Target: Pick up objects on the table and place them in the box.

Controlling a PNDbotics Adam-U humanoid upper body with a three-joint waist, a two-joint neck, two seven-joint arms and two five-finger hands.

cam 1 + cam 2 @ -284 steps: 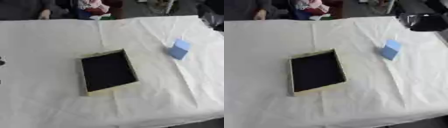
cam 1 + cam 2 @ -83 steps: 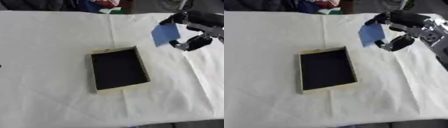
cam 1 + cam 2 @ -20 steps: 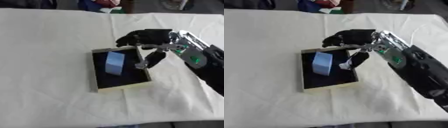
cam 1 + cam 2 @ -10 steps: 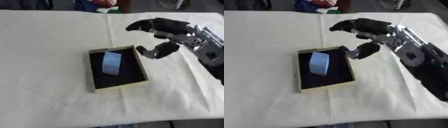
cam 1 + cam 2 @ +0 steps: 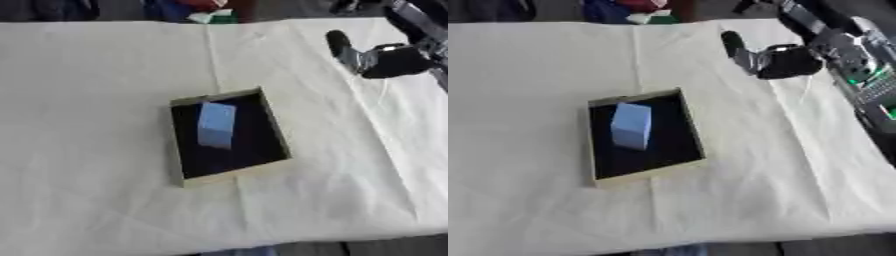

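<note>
Left eye view: head camera, looking steeply down and forward from the near edge of the white cloth-covered table [image 5: 96,200].
Right eye view: same downward aim, set slightly rightward; contents sit further left in frame.
Distance: moderate; most of the tabletop fits.
Shared: shallow cream-rimmed black-lined box [image 5: 692,134] at centre, black robot hand [image 5: 767,57] upper right.

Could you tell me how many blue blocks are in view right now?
1. The blue block lies inside the box, toward its far left part. None shows on the white cloth around it.
</note>
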